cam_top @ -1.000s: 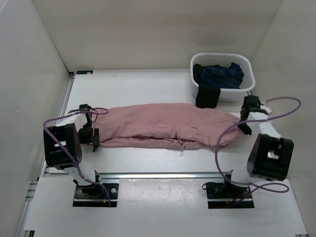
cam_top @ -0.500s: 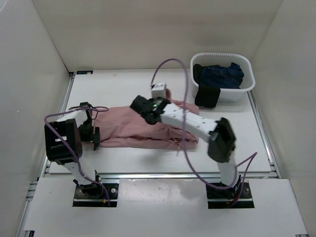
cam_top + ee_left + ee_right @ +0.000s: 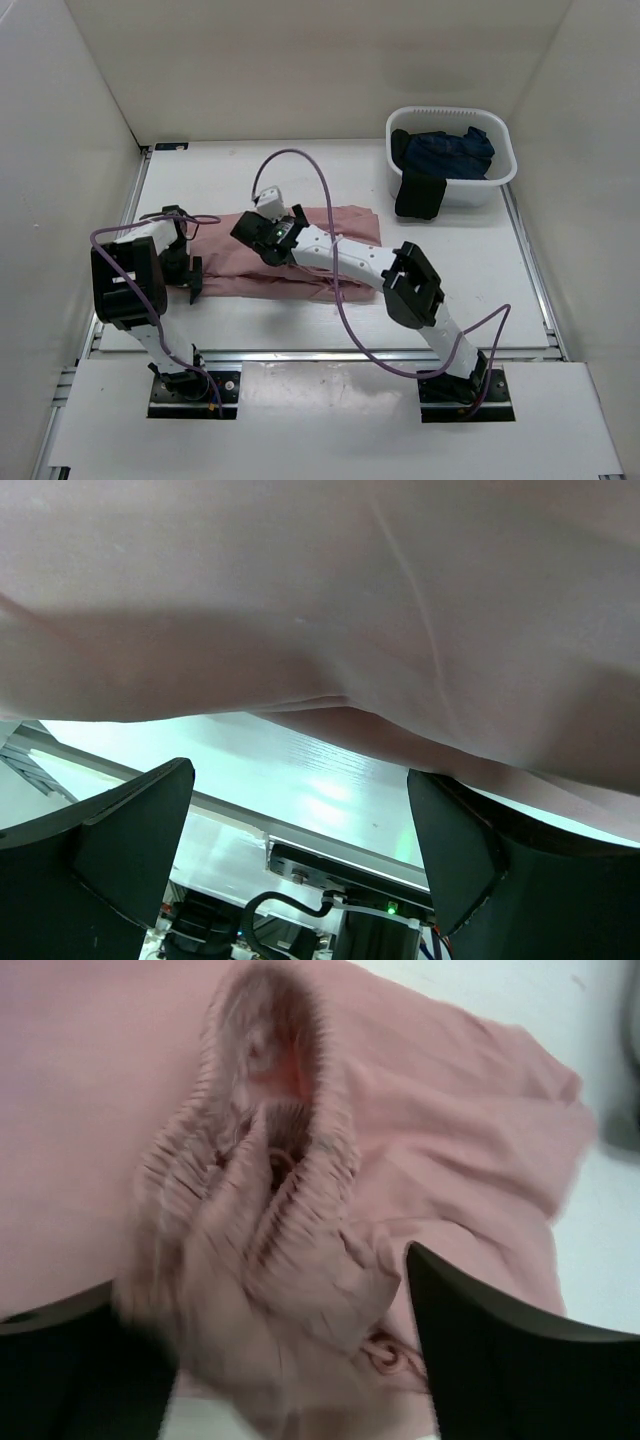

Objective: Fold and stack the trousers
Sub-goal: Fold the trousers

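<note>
The dusty-pink trousers (image 3: 340,225) lie folded in half on the white table, left of centre. My right arm reaches across them, and the right gripper (image 3: 252,232) hovers over the upper layer near its left end. In the right wrist view the right gripper (image 3: 265,1280) is open, with the gathered elastic waistband (image 3: 280,1160) and a drawstring knot (image 3: 385,1355) lying loose between the wide-spread fingers. My left gripper (image 3: 190,278) sits at the trousers' left edge. It is also open (image 3: 300,780), and the pink cloth (image 3: 300,600) lies just beyond its fingertips, not between them.
A white basket (image 3: 505,150) at the back right holds a dark navy garment (image 3: 450,150); a black cloth piece (image 3: 420,195) hangs over its front rim. White walls enclose the table on three sides. A metal rail (image 3: 320,355) runs along the near edge.
My right arm swept from the far right end leftward, carrying that end of the trousers over the rest and halving their length, then opened its jaws. The left arm stayed put.
</note>
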Controlling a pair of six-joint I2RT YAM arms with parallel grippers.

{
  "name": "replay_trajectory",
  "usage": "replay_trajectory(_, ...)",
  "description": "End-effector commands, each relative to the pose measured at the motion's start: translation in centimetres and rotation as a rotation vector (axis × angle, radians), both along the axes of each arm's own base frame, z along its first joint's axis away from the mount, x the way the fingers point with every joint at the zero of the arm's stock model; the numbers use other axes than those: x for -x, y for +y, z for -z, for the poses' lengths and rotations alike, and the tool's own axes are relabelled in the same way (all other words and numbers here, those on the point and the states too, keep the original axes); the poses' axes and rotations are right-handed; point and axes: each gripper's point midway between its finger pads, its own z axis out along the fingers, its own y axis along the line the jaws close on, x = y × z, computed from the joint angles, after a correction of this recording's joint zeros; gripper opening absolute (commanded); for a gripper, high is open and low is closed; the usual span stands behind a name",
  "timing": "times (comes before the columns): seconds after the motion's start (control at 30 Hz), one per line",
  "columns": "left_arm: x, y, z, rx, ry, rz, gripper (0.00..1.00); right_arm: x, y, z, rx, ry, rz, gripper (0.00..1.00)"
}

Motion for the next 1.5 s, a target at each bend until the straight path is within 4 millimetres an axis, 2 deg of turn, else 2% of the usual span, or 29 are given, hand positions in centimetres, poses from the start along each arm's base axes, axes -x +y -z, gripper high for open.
replay_trajectory(0.0,-2.8,0.1,1.4,0.013,-0.117,-0.038,1.00,2.9,3.7,-3.8,0.006,-0.008,-0.344,0.91)
replay_trajectory(0.03,-2.8,0.1,1.4,0.013,-0.117,-0.038,1.00,3.4,4.5,-6.9,-0.090,-0.036,-0.405,0.94)
replay_trajectory(0.07,-2.9,0.3,1.4,0.011,-0.126,-0.047,1.00,4.6,4.9,-8.0,-0.123,-0.034,-0.465,0.96)
replay_trajectory(0.1,-2.9,0.3,1.4,0.011,-0.126,-0.047,1.00,5.3,4.5,-7.9,-0.132,-0.018,-0.500,0.97)
replay_trajectory(0.13,-2.9,0.3,1.4,0.011,-0.126,-0.047,1.00,5.8,4.2,-10.8,-0.208,-0.050,-0.519,0.97)
replay_trajectory(0.2,-3.3,0.4,1.3,0.010,-0.136,-0.047,1.00,5.2,2.8,-11.7,-0.276,-0.044,-0.483,0.92)
replay_trajectory(0.27,-3.3,0.6,1.0,0.008,-0.145,-0.056,1.00,4.8,0.7,-10.6,-0.281,-0.018,-0.425,0.77)
replay_trajectory(0.3,-3.4,0.7,0.8,0.006,-0.155,-0.056,1.00,3.4,-0.9,-9.6,-0.271,-0.003,-0.357,0.53)
replay_trajectory(0.37,-3.5,0.7,0.6,0.006,-0.154,-0.056,1.00,2.9,-2.8,-6.0,-0.273,0.099,-0.250,0.27)
replay_trajectory(0.4,-3.5,0.7,0.4,0.005,-0.163,-0.056,1.00,1.6,-3.9,-4.7,-0.281,0.134,-0.202,0.10)
replay_trajectory(0.47,-3.3,0.8,0.3,-0.003,-0.151,-0.056,1.00,1.2,-5.3,-0.3,-0.253,0.239,-0.154,0.00)
replay_trajectory(0.5,-3.3,0.8,0.3,-0.003,-0.151,-0.056,1.00,1.3,-5.7,2.0,-0.235,0.288,-0.130,0.00)
replay_trajectory(0.6,-3.3,0.8,0.1,-0.004,-0.160,-0.056,1.00,2.0,-6.8,6.5,-0.221,0.394,-0.097,0.00)
replay_trajectory(0.67,-3.3,0.8,0.1,-0.004,-0.160,-0.056,1.00,2.2,-6.7,6.7,-0.221,0.411,-0.090,0.00)
replay_trajectory(0.73,-3.0,0.9,0.2,-0.013,-0.149,-0.056,1.00,1.9,-7.2,5.5,-0.211,0.382,-0.087,0.00)
replay_trajectory(0.77,-3.0,0.9,0.2,-0.013,-0.149,-0.056,1.00,1.3,-7.2,4.2,-0.222,0.343,-0.082,0.00)
replay_trajectory(0.8,-3.0,0.9,0.2,-0.013,-0.149,-0.056,1.00,0.7,-8.0,1.9,-0.240,0.295,-0.056,0.08)
replay_trajectory(0.87,-3.1,0.9,0.0,-0.015,-0.158,-0.056,1.00,-0.3,-9.6,-1.0,-0.282,0.235,0.012,0.39)
replay_trajectory(0.93,-3.1,0.8,0.0,-0.006,-0.160,-0.056,1.00,-0.6,-12.3,-1.4,-0.308,0.265,0.105,0.76)
replay_trajectory(0.97,-3.1,0.8,0.0,-0.006,-0.160,-0.056,1.00,-0.3,-13.1,-1.8,-0.355,0.291,0.157,0.81)
replay_trajectory(1.0,-3.1,0.8,0.0,-0.006,-0.160,-0.056,1.00,1.1,-13.5,-0.7,-0.385,0.379,0.162,0.85)
replay_trajectory(1.07,-2.8,0.6,0.2,0.005,-0.152,-0.056,1.00,1.7,-15.4,-1.0,-0.457,0.406,0.237,0.93)
replay_trajectory(1.1,-2.9,0.6,0.0,0.004,-0.161,-0.056,1.00,2.2,-16.9,0.5,-0.463,0.431,0.283,0.96)
replay_trajectory(1.17,-2.7,0.6,0.0,0.005,-0.152,-0.056,1.00,2.9,-18.5,1.2,-0.510,0.459,0.370,0.99)
replay_trajectory(1.2,-2.7,0.6,0.0,0.005,-0.152,-0.056,1.00,3.5,-20.5,3.3,-0.504,0.508,0.439,0.99)
replay_trajectory(1.27,-2.7,0.6,0.0,0.005,-0.152,-0.056,1.00,3.2,-19.6,4.5,-0.621,0.547,0.424,0.99)
replay_trajectory(1.3,-2.7,0.6,0.0,0.005,-0.152,-0.056,1.00,5.0,-18.7,6.0,-0.715,0.657,0.397,0.99)
replay_trajectory(1.33,-2.7,0.6,0.0,0.005,-0.152,-0.056,1.00,3.9,-16.7,5.6,-0.821,0.632,0.325,0.99)
replay_trajectory(1.47,-2.6,0.7,0.0,-0.004,-0.151,-0.056,1.00,5.4,-14.3,6.8,-0.960,0.743,0.272,0.99)
